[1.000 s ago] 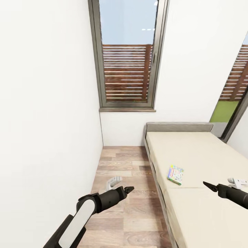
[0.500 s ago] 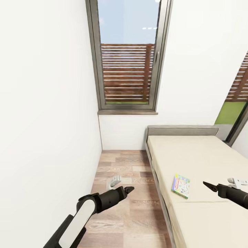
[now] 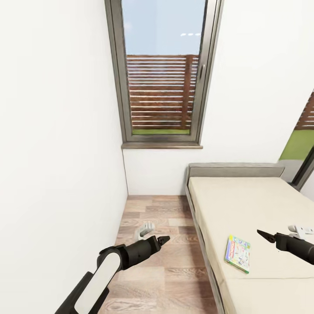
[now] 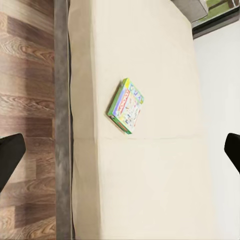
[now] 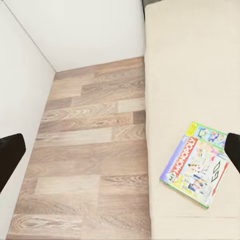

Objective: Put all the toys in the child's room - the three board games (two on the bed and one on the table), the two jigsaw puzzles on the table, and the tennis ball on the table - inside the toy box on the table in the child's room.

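Observation:
One of the board games, a white-green Monopoly box point(image 3: 238, 254), lies flat on the cream bed point(image 3: 244, 205) near its left edge. It is seen from above in the left wrist view point(image 4: 126, 105) and in the right wrist view point(image 5: 197, 170). My left gripper point(image 3: 162, 239) hangs open over the wood floor beside the bed, nothing between its fingers point(image 4: 10, 155). My right gripper point(image 3: 263, 235) is open above the bed, just right of and above the box, with its fingers point(image 5: 233, 149) wide apart. The table, toy box, puzzles and ball are out of view.
A white wall point(image 3: 56, 174) runs close along the left of a narrow strip of plank floor point(image 3: 161, 261). A tall grey-framed window point(image 3: 161, 74) is ahead. The bed's grey headboard point(image 3: 233, 169) stands against the far wall. A small grey-white object point(image 3: 145, 228) is part of my left arm.
The whole view has shifted: bed and Monopoly box now sit lower and further right in the picture, so the camera moved. Both arms hold the same pose.

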### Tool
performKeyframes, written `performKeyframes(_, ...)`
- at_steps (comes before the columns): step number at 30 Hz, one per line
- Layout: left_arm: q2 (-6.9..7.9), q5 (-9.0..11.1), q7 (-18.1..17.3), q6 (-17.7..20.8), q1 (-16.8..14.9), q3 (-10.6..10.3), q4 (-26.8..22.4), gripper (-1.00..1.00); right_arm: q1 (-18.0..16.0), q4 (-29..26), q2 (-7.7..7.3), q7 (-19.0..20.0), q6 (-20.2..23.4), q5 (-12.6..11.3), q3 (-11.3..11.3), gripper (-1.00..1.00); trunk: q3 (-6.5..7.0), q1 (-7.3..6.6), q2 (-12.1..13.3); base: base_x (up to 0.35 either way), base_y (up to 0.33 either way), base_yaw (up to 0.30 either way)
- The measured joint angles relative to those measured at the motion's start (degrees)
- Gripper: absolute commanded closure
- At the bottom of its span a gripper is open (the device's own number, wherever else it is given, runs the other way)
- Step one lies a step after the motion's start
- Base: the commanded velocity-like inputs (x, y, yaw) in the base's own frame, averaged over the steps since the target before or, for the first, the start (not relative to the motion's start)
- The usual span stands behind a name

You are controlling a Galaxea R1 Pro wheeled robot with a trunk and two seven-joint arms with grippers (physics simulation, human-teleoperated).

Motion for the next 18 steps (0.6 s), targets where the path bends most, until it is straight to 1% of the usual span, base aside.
performKeyframes(18, 0.00, 0.0, 0.0, 0.0, 0.0, 0.0, 0.0, -1.00, 0.0, 0.0, -0.04, 0.0, 0.0, 0.0, 0.0, -1.00, 0.00, 0.00, 0.0, 0.335, 0.000, 0.000)
